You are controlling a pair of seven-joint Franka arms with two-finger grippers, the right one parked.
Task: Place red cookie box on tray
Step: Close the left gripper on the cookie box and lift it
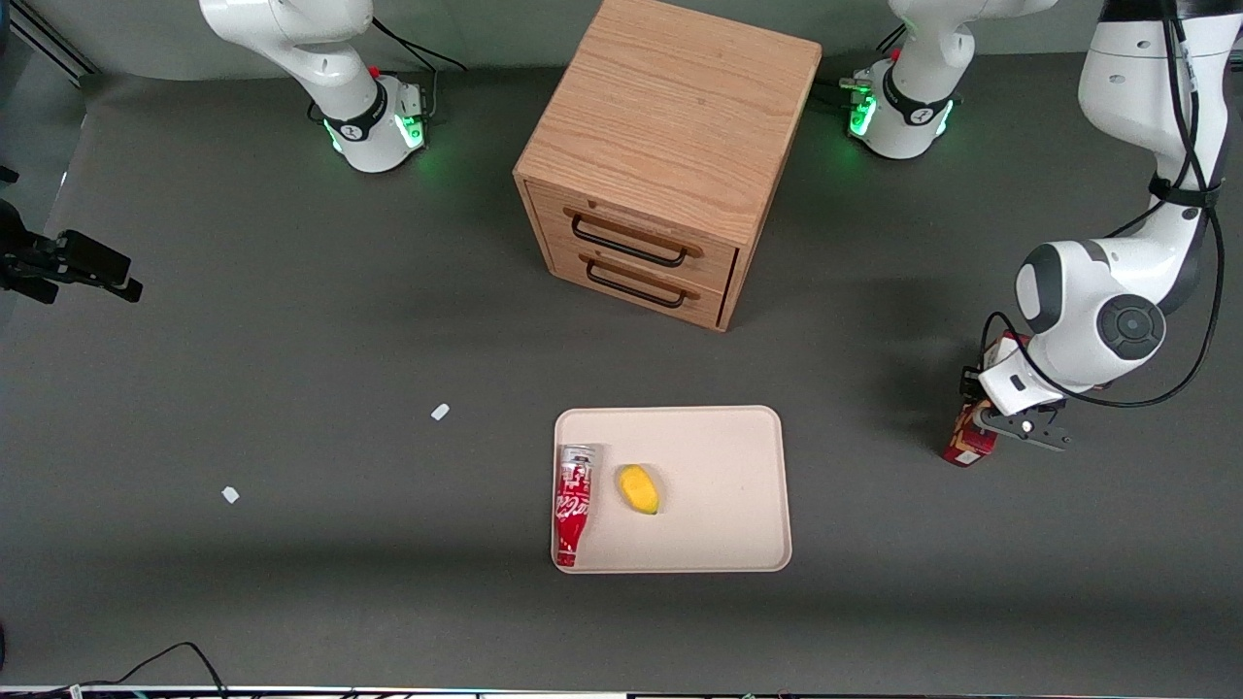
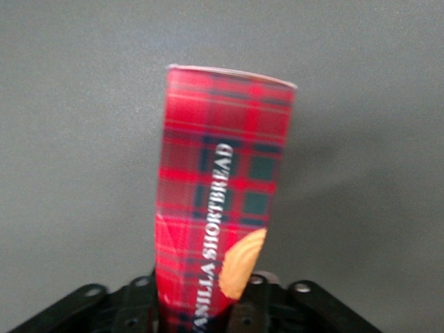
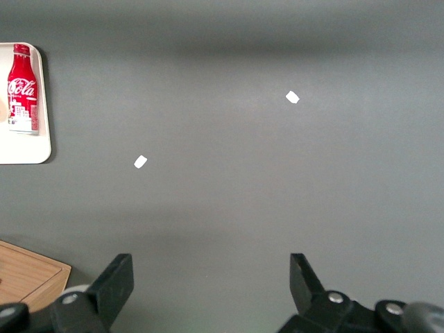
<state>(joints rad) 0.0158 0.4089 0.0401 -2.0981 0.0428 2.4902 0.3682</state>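
The left arm's black two-finger gripper (image 1: pixel 1020 427) sits at the right edge of the front view, a little below mid-height, and it is pinching the slim dark-red tartan cookie box (image 1: pixel 970 439) printed with a tan shortbread picture. In the left wrist view the carton (image 2: pixel 222 201) rises straight out from between the gripper's fingers (image 2: pixel 258 305), which press on its two long sides near the middle, and the box's long axis runs across the gripper's own pointing direction, with its ends out to either side. Only grey table shows around the carton there; whether it touches the table cannot be told.

The flat cream rectangular tray with rounded corners and a low rim (image 1: pixel 748 427) lies in the lower centre of the front view, well apart from the held box and toward the parked arm's end of the table from it. That sideways gap is what the coming move likely turns on: the box has to travel across the frame toward the tray at roughly the same height in the picture.

On the tray, a red-and-white soda bottle (image 1: pixel 572 505) lies along the edge farthest from the box, with a small yellow fruit-like object (image 1: pixel 639 488) just beside it. The tray's half nearest the gripper is bare, which looks like the easiest landing spot.
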